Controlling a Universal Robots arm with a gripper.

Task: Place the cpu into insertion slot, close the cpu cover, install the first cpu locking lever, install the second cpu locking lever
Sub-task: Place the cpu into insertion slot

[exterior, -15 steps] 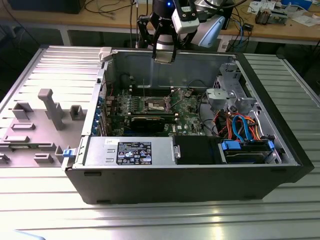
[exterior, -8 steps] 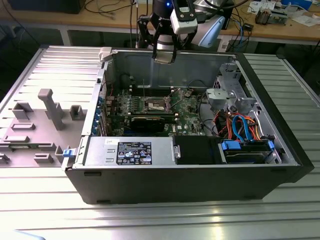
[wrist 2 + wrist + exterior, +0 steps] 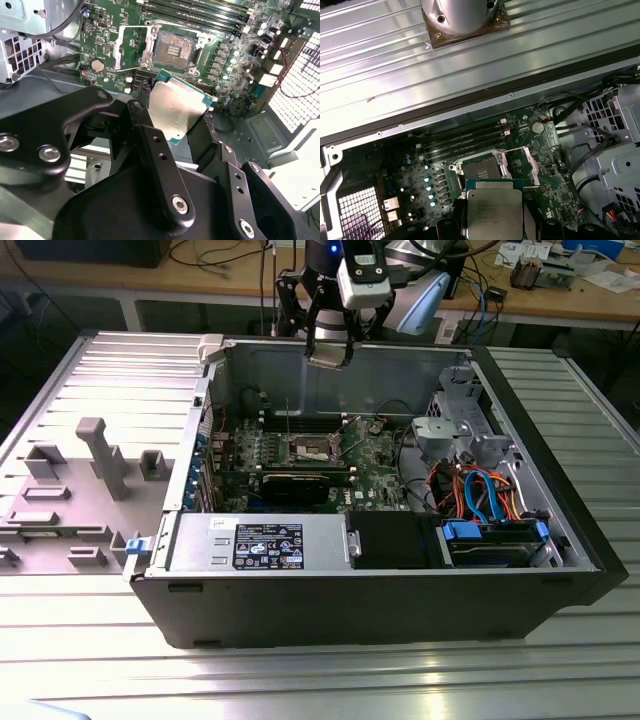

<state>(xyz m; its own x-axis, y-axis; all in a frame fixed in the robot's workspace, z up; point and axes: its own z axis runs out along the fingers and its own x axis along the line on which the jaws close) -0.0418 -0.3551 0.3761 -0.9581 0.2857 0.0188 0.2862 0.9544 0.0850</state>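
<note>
In the exterior view we begin at nine o'clock, on the exterior view's left, where a grey moulded panel (image 3: 90,475) with upright posts lies on the ribbed metal table (image 3: 320,680). Just beside it, toward the middle, sits the open computer case (image 3: 380,595), with its power supply (image 3: 260,543) along the six o'clock wall. On the green motherboard (image 3: 385,455) inside we see the insertion slot (image 3: 312,448), with nothing seated in it and the long black expansion card (image 3: 300,483) at its six o'clock.

At twelve o'clock from the slot, above the case's far wall, hangs the gripper (image 3: 330,348). It is clamped on the cpu (image 3: 330,355), which is tilted and well apart from the board.

In the second wrist view the black fingers (image 3: 150,145) pinch the cpu (image 3: 177,110) by two opposite edges. Beyond it lies the insertion slot (image 3: 174,49), its contact field uncovered. The cpu cover (image 3: 119,50) is folded open just beside the slot, and a coin cell (image 3: 97,65) sits near that.

In the first wrist view the cpu (image 3: 494,212) overlaps the near edge of the slot (image 3: 481,172).

At three o'clock in the exterior view, on its right, we see the silver drive cage (image 3: 465,425) and a bundle of blue and orange cables (image 3: 490,495).
</note>
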